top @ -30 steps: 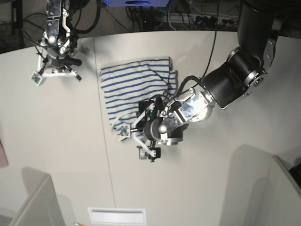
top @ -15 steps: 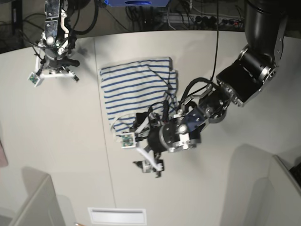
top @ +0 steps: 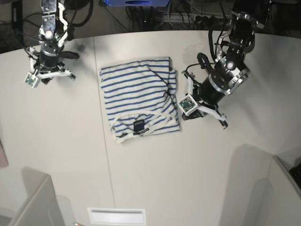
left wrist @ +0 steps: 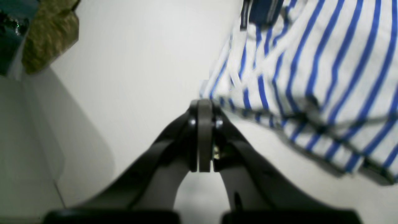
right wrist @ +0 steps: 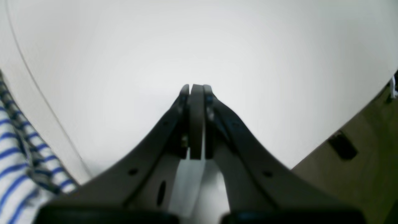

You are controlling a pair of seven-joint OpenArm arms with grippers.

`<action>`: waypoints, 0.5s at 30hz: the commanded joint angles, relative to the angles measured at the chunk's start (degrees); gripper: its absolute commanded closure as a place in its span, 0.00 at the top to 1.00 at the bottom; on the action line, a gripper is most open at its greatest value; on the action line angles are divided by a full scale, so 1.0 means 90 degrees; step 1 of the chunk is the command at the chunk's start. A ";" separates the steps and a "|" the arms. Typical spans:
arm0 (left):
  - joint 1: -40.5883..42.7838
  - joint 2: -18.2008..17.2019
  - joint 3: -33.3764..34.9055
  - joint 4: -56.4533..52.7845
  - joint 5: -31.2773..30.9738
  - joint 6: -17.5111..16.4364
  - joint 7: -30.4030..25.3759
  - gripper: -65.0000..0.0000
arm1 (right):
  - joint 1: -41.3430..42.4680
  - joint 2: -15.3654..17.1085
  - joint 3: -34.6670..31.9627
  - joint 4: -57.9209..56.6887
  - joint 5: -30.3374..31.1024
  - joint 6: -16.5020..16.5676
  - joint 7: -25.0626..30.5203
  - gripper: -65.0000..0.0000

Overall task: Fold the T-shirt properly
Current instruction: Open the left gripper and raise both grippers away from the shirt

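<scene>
The T-shirt (top: 140, 100), white with blue stripes, lies folded into a rough rectangle on the table; its dark neck label (top: 138, 126) shows near the front edge. My left gripper (top: 187, 114) is shut and empty, just off the shirt's right edge. In the left wrist view the shut gripper (left wrist: 200, 107) points at the table beside the striped cloth (left wrist: 314, 77) and label (left wrist: 262, 9). My right gripper (top: 45, 78) is shut and empty at the far left, well away from the shirt. The right wrist view shows it (right wrist: 194, 88) over bare table, with the shirt's edge (right wrist: 12, 155) at lower left.
A seam line (top: 102, 146) runs down the table left of the shirt. White partitions stand at the front left (top: 33, 202) and front right (top: 263, 188). A slotted white plate (top: 116, 215) lies at the front edge. Cables crowd the back.
My left arm has drawn back from the shirt's front edge to its right side, uncovering the neck label. The right arm has shifted slightly left.
</scene>
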 commanded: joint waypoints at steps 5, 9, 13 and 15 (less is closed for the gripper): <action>0.1751 -0.0036 -0.0782 -0.0005 -0.0049 0.0038 -0.2962 0.00 | -0.0976 0.0261 0.0048 0.0115 -0.0161 0.0252 0.1492 0.00; 0.2923 0.0228 -0.1290 -0.0210 0.0000 0.0038 -0.5629 0.00 | -0.1758 0.0281 0.0048 0.0106 -0.0161 0.0408 0.2733 0.00; 0.3685 0.0590 -0.1680 -0.0239 0.0010 0.0038 -0.6469 0.00 | -0.2481 0.0251 0.0019 0.0086 -0.0161 0.0437 0.3837 0.00; 0.3978 0.0658 -0.1778 -0.0239 0.0010 0.0038 -0.6723 0.00 | -0.2852 0.0251 0.0000 0.0076 -0.0161 0.0437 0.4296 0.00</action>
